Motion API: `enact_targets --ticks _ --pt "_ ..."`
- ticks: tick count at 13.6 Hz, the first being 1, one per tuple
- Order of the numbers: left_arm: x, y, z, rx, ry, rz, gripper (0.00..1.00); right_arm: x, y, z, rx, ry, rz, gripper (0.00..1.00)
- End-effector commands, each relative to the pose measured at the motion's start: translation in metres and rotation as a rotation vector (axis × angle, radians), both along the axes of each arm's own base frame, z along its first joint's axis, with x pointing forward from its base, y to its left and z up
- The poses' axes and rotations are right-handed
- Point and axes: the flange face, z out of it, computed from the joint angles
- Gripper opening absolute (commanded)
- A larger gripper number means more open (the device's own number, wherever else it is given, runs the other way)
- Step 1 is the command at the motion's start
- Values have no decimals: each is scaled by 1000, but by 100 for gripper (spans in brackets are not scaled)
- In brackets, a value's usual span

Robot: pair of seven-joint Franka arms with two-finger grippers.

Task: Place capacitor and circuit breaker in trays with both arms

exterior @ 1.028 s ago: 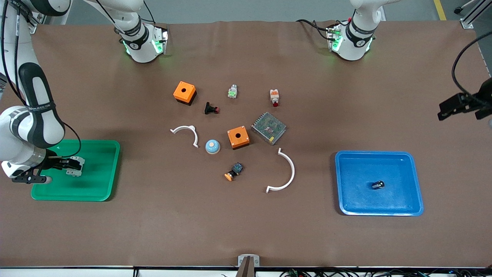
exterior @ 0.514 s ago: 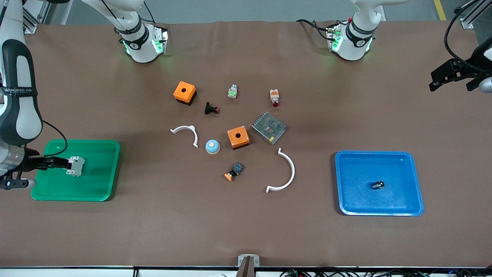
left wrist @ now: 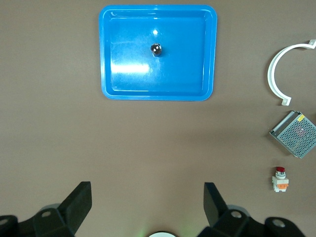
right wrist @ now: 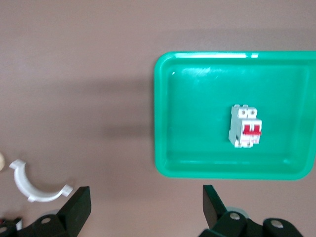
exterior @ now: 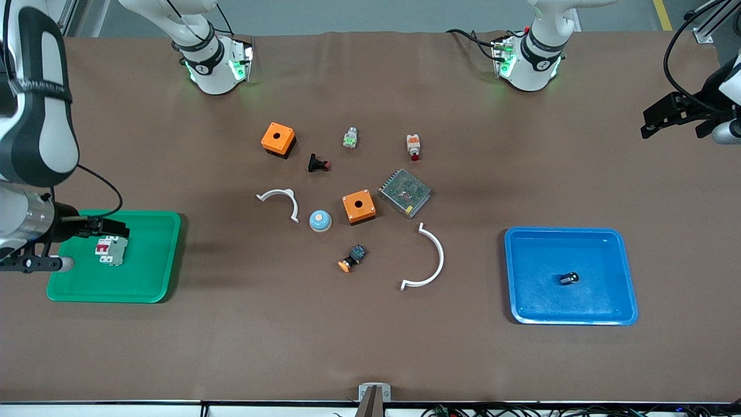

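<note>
The circuit breaker (exterior: 110,250), white-grey with red levers, lies in the green tray (exterior: 156,255) at the right arm's end of the table. It also shows in the right wrist view (right wrist: 245,127) inside the green tray (right wrist: 163,123). My right gripper (exterior: 107,227) hangs open and empty over that tray (right wrist: 146,192). The capacitor (exterior: 569,278), a tiny black cylinder, lies in the blue tray (exterior: 613,243); the left wrist view shows it too (left wrist: 156,49) in the tray (left wrist: 158,95). My left gripper (exterior: 674,124) is open and empty, high over bare table at the left arm's end (left wrist: 148,190).
Mid-table holds two orange boxes (exterior: 278,139) (exterior: 358,207), a mesh power supply (exterior: 404,192), two white curved pieces (exterior: 282,200) (exterior: 428,260), a blue dome (exterior: 320,220), an orange-capped push button (exterior: 352,258), a black red-tipped part (exterior: 318,164) and two small white parts (exterior: 349,138) (exterior: 413,146).
My right gripper has let go of the circuit breaker and risen off it, so the breaker's red levers now show. My left gripper has drawn back toward the robots' bases.
</note>
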Motion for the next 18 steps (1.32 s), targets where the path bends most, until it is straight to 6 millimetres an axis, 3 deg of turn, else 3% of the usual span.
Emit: enact_targets --ticks 1,5,8,10,14,18 --pt "-12 -3 -1 -4 -35 2 100 -27 9 49 -7 -8 7 100" --pt "-12 -9 -9 -2 -43 8 100 -43 12 96 -3 -7 13 100" --pt "-12 -7 -11 18 -40 6 100 -37 5 138 -7 -88 7 100" --pt "-13 -8 -9 18 -43 6 100 -37 0 139 -5 -90 -1 100" --pt "-15 -10 -7 18 -40 -6 100 -42 9 141 3 -80 8 100" --pt "-10 -14 -5 17 -46 -19 100 -71 11 151 -1 -24 17 100"
